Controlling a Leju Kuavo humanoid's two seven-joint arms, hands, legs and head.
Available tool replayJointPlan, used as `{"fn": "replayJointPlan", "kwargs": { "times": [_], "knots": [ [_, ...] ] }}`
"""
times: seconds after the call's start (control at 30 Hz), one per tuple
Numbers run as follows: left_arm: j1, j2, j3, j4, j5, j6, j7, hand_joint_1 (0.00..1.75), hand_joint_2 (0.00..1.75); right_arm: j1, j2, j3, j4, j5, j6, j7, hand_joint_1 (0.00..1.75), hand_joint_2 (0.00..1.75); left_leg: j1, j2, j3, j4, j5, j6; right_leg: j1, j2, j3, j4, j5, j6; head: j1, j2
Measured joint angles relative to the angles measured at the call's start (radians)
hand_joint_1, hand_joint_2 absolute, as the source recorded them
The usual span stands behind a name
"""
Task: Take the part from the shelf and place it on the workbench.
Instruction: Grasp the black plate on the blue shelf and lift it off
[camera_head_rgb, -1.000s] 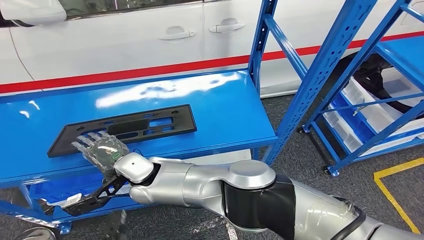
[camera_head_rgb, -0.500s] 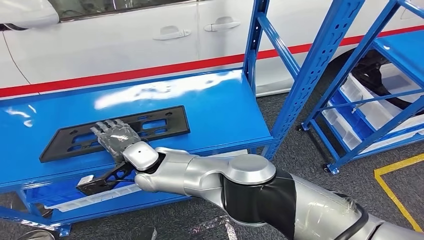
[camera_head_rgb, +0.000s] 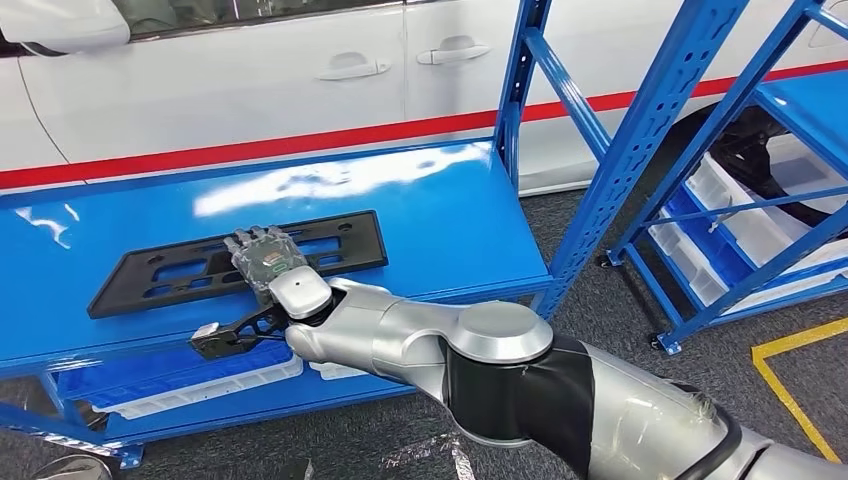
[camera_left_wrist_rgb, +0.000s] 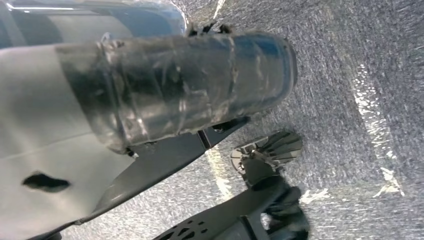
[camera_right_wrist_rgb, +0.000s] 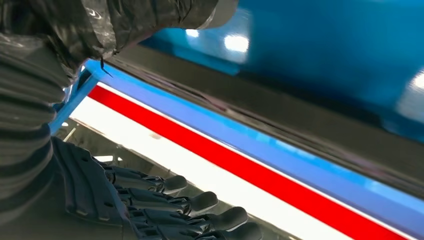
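Part (camera_head_rgb: 235, 263): flat black plate with slotted cut-outs, long and narrow, lying flat on the blue shelf (camera_head_rgb: 430, 210), towards its near-left area, slightly skewed to the front edge. Location: fully supported on the shelf, well inside the edges, no end overhanging. Task status, judged from the layout: neither the fetch from the shelf (camera_head_rgb: 720, 190) nor the set-down appears done, since the part still rests on the shelf; what seems left is grasping the part, lifting it off and carrying it to the workbench. Right hand (camera_head_rgb: 265, 258): over the middle of the part near its front edge, palm down, fingers stretched forward side by side and fairly straight, not curled round anything. In the right wrist view the fingers (camera_right_wrist_rgb: 200, 202) lie extended in a row with nothing between them. Hold: none apparent; no pinch on the plate's rim can be seen. Contact: cannot tell whether the fingertips touch the part's top face or hover just above it, as the head view looks down on the back of the hand. Left hand: state cannot be told; the left wrist view looks at the grey floor (camera_left_wrist_rgb: 350, 75) beside the robot's body. Risk note: a lingering finger could drag the plate sideways on the slick shelf.
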Motion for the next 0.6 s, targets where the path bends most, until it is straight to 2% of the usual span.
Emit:
{"fn": "replayJointPlan", "kwargs": {
  "times": [0.03,0.1,0.17,0.2,0.3,0.33,0.37,0.4,0.43,0.5,0.53,0.6],
  "knots": [
    [0.001,0.0,-0.001,0.001,0.002,0.0,0.0,0.0,0.0,0.002,0.0,0.0,0.005,-0.001,0.008,0.0,0.0,1.75,-0.001,0.0,-0.003,0.004,-0.002,-0.005,0.002,0.002,0.008,-0.017,0.0,-0.004,0.0,0.0],
    [0.002,0.0,-0.001,0.002,0.004,0.001,-0.001,0.0,0.0,0.007,0.0,0.0,0.017,-0.002,0.022,0.001,0.0,1.75,0.0,-0.001,-0.004,0.002,-0.001,-0.014,0.007,0.005,0.007,-0.016,0.001,-0.019,-0.001,0.0],
    [0.002,0.0,-0.002,0.003,0.004,0.002,-0.004,0.0,0.0,0.01,0.0,0.001,0.028,-0.002,0.029,0.001,0.0,1.75,0.002,0.001,-0.013,0.021,-0.017,-0.021,0.006,0.006,0.008,-0.019,0.004,-0.032,-0.001,0.0],
    [0.002,0.0,-0.002,0.003,0.004,0.003,-0.005,0.0,0.0,0.01,0.0,0.001,0.033,-0.001,0.032,0.001,0.0,1.75,0.003,0.002,-0.029,0.056,-0.039,-0.024,0.006,0.005,0.009,-0.02,0.005,-0.038,-0.001,0.0],
    [0.003,0.0,-0.002,0.004,0.006,0.005,-0.008,0.0,0.0,0.016,0.0,0.001,0.048,0.001,0.047,0.003,0.0,1.75,0.002,0.003,-0.118,0.247,-0.125,-0.027,0.013,0.004,0.01,-0.021,0.003,-0.047,-0.001,0.0],
    [0.003,0.0,-0.002,0.004,0.006,0.005,-0.009,0.0,0.0,0.02,0.0,0.002,0.054,0.002,0.051,0.005,0.0,1.75,0.001,0.003,-0.138,0.286,-0.132,-0.025,0.017,0.004,0.01,-0.021,0.002,-0.048,-0.001,0.0],
    [0.004,0.0,-0.002,0.004,0.006,0.005,-0.01,0.0,0.0,0.022,0.0,0.002,0.059,0.003,0.052,0.008,0.0,1.75,0.0,0.003,-0.139,0.287,-0.12,-0.02,0.02,0.004,0.011,-0.02,0.002,-0.049,-0.001,0.0],
    [0.004,0.0,-0.002,0.004,0.006,0.006,-0.012,0.0,0.0,0.024,0.0,0.002,0.063,0.004,0.053,0.01,0.0,1.75,-0.003,0.003,-0.121,0.249,-0.091,-0.013,0.024,0.005,0.013,-0.02,0.001,-0.051,-0.001,0.0],
    [0.004,0.0,-0.002,0.004,0.006,0.006,-0.013,0.0,0.0,0.024,0.0,0.003,0.066,0.004,0.053,0.012,0.0,1.75,-0.008,0.003,-0.088,0.18,-0.053,-0.004,0.026,0.006,0.016,-0.02,0.0,-0.052,-0.001,0.0],
    [0.003,0.0,-0.002,0.005,0.006,0.007,-0.015,0.0,0.0,0.022,0.0,0.003,0.071,0.007,0.053,0.016,0.0,1.75,-0.019,0.003,-0.023,0.055,-0.008,0.013,0.029,0.007,0.019,-0.021,-0.002,-0.053,-0.001,0.0],
    [0.003,0.0,-0.002,0.006,0.007,0.008,-0.016,0.0,0.0,0.021,0.0,0.003,0.074,0.01,0.054,0.019,0.0,1.75,-0.024,0.003,-0.006,0.021,-0.002,0.018,0.028,0.006,0.018,-0.022,-0.002,-0.051,-0.001,0.0],
    [0.005,0.0,-0.003,0.007,0.008,0.011,-0.018,0.0,0.0,0.021,0.0,0.004,0.08,0.019,0.052,0.03,0.0,1.75,-0.027,0.002,0.002,0.0,-0.003,0.021,0.026,0.006,0.016,-0.025,0.002,-0.045,-0.001,0.0]
  ]
}}
